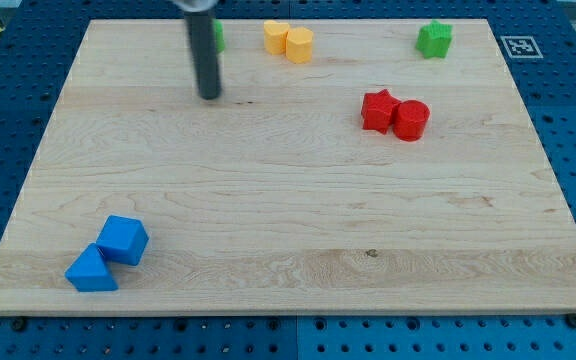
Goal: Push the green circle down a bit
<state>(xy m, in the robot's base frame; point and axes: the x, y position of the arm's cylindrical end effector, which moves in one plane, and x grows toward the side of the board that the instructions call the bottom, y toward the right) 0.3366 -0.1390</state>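
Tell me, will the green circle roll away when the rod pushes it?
Probably not: the green circle, mostly hidden behind the rod, seems to lie flat on the smooth wooden board, so it should slide. My tip sits just below it.

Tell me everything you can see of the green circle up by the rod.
Only a thin green sliver of the green circle shows, near the top edge of the wooden board. The dark rod hides the rest, so its round shape cannot be confirmed. My tip sits just below it toward the view's bottom. They do not touch.
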